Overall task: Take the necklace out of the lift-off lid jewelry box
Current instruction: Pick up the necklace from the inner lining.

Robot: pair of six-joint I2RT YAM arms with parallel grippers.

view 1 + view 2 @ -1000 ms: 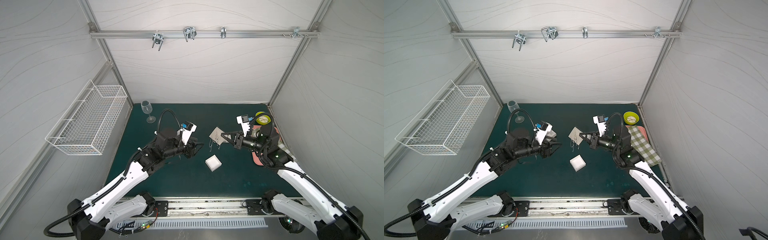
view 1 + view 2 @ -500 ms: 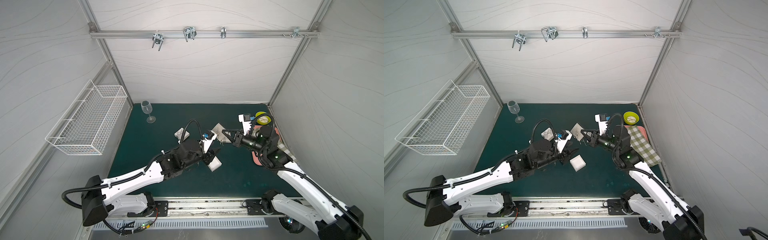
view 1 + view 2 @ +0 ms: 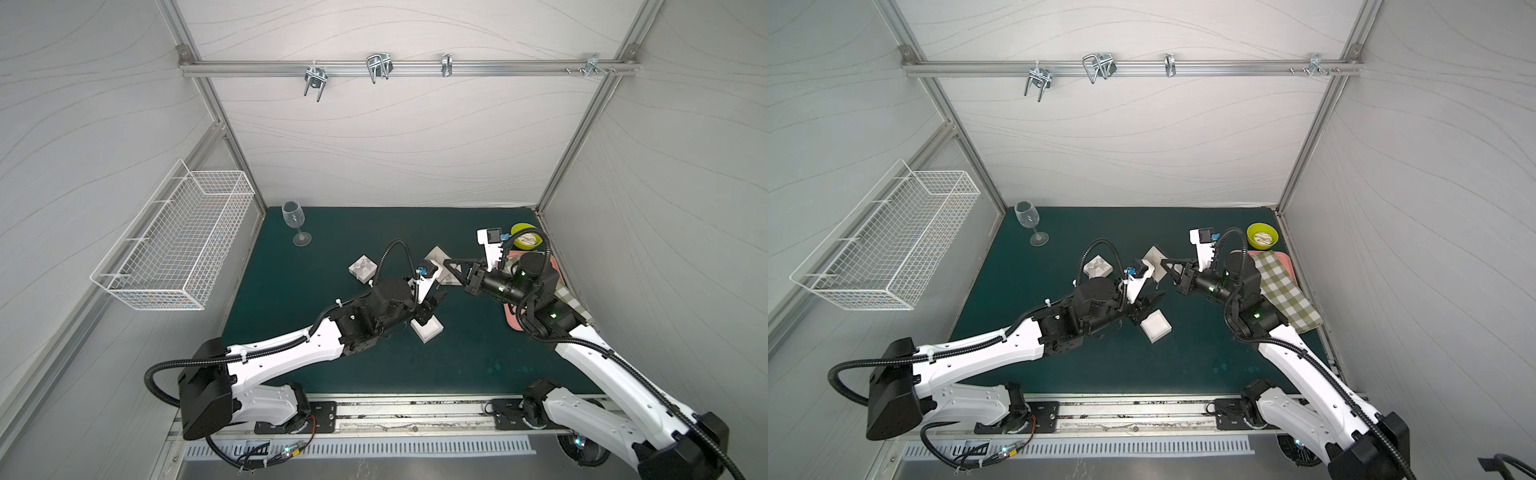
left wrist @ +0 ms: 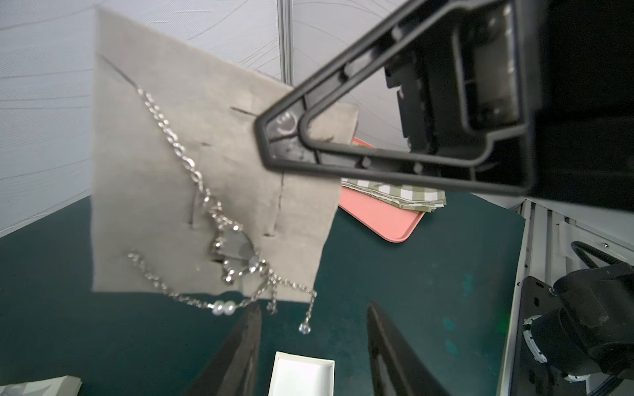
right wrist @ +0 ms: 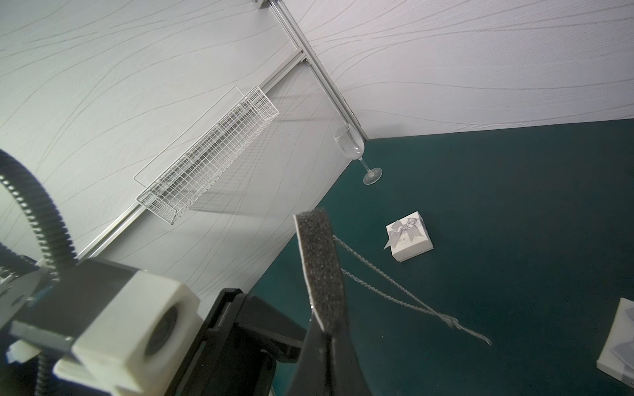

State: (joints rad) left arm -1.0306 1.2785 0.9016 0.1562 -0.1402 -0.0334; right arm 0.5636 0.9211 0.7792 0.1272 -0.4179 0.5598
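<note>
My right gripper (image 3: 447, 263) is shut on the corner of a grey foam pad (image 3: 436, 254) and holds it tilted above the table. The silver necklace (image 4: 227, 241) is threaded on that pad, and its pendant and chain ends hang below the edge. From the pad's back the chain (image 5: 394, 291) droops loose. My left gripper (image 4: 314, 307) is open just under the hanging chain, with nothing between its fingers. Under it sits the open white box base (image 3: 428, 329), empty. The bow-topped lid (image 3: 363, 268) lies apart, toward the back left.
A wine glass (image 3: 294, 222) stands at the back left corner. A wire basket (image 3: 178, 245) hangs on the left wall. At the right lie a pink tray (image 3: 1281, 286) with a green checked cloth (image 3: 1283, 291) and a yellow-green bowl (image 3: 1261, 236).
My left arm has swung from the left side to the middle, bringing its open gripper under the pad. The lid it hid now shows. The right gripper has barely moved.
</note>
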